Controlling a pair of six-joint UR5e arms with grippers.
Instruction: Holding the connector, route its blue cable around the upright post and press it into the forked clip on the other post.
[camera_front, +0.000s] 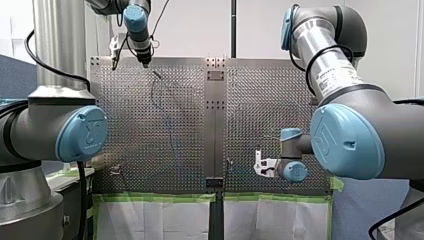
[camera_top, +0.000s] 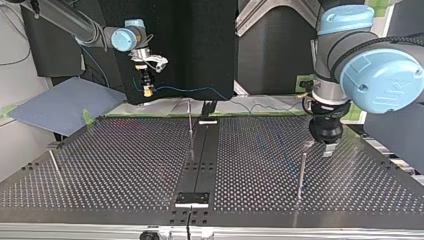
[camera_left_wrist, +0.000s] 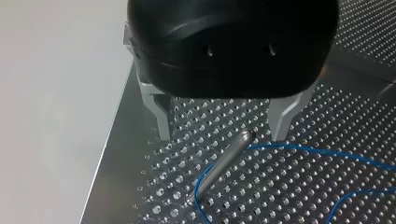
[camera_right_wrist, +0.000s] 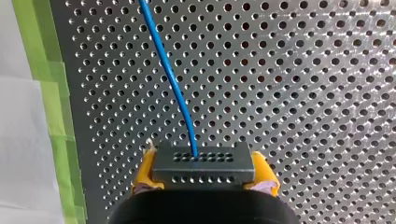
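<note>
- My right gripper (camera_right_wrist: 204, 173), at the front view's near right, clamps the connector (camera_right_wrist: 203, 161) between yellow pads.
- The cable (camera_right_wrist: 170, 79) leaves the connector and curves round a post (camera_left_wrist: 224, 161) at the far left.
- My left gripper (camera_left_wrist: 222, 136) hangs spread over that post's top, holding nothing.

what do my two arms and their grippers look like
Both my left arm and my right arm are silver tubes with blue joint caps and black cables; my left gripper is black with grey metal fingers, my right gripper has yellow pads.
</note>
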